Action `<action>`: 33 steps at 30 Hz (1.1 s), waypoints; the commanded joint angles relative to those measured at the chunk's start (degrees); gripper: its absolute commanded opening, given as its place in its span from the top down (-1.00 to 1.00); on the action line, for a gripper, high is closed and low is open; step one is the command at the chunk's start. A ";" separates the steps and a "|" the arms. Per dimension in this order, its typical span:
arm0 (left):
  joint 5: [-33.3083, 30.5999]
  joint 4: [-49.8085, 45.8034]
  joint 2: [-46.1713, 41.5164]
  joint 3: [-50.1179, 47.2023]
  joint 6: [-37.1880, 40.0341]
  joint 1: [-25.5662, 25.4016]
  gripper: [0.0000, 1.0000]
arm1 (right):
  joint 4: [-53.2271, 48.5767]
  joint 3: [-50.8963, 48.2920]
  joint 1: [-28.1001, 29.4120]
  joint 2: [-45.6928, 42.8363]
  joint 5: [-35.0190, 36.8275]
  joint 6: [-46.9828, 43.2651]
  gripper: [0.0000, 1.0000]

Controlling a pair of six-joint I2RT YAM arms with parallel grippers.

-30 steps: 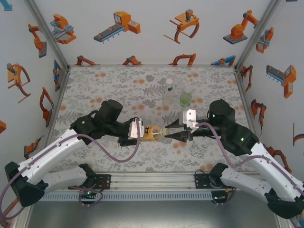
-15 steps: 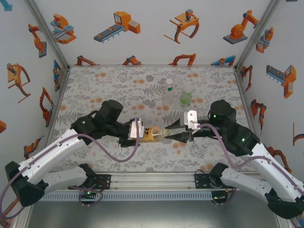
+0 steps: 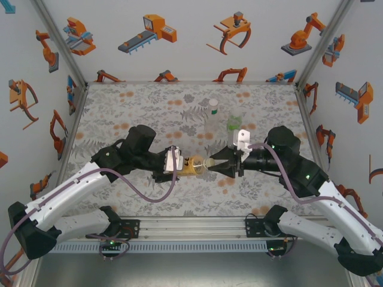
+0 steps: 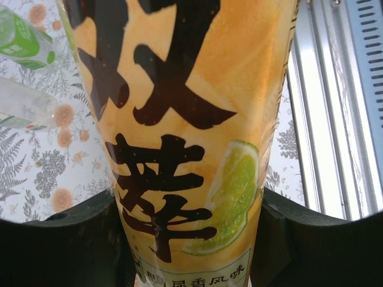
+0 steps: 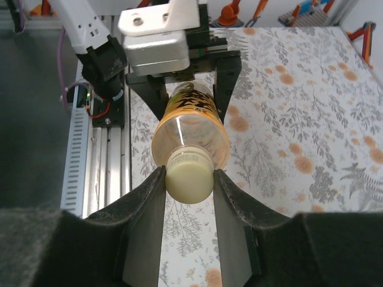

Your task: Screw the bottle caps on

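The yellow-orange bottle (image 3: 192,165) is tilted above the table, neck pointing up and right. My left gripper (image 3: 181,167) is shut on its labelled body (image 4: 185,137), a black finger on each side (image 4: 188,239). A pale yellow bottle cap (image 5: 190,177) sits on the bottle's neck, and my right gripper (image 5: 190,180) is shut on it, pads pressing both sides. From above, the right gripper (image 3: 211,162) meets the bottle end-on at the cap (image 3: 207,163). The left gripper (image 5: 191,94) faces the right wrist camera, holding the bottle (image 5: 191,125).
A slim colourless bottle (image 3: 212,118) with a white cap (image 3: 213,103) and a short green-tinted bottle (image 3: 234,124) stand behind the grippers at mid-table. Both show at the left wrist view's upper left, green (image 4: 21,36) and clear (image 4: 24,107). The rail (image 3: 191,227) runs along the near edge.
My right wrist has rolled about its axis while gripping the cap, its white camera mount swinging upward. The bottle and the left gripper have shifted slightly right.
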 commanded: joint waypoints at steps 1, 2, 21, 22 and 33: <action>-0.12 8.02 0.34 -0.10 -2.58 -0.50 1.00 | 2.50 -0.72 0.89 0.71 4.32 9.91 1.00; -0.42 8.79 0.35 -0.34 -2.68 -0.47 1.00 | 2.85 -0.79 0.85 0.71 5.54 12.03 1.00; -9.58 15.70 5.12 0.87 -8.33 -1.35 1.00 | 0.29 -2.41 0.89 1.21 32.12 54.70 1.00; -10.38 16.08 5.50 1.12 -8.52 -1.50 1.00 | -0.07 -2.30 0.87 1.23 32.98 56.04 0.99; -20.55 18.46 10.23 4.64 -12.64 -4.35 1.00 | -5.65 -0.25 0.89 5.87 39.64 65.88 0.99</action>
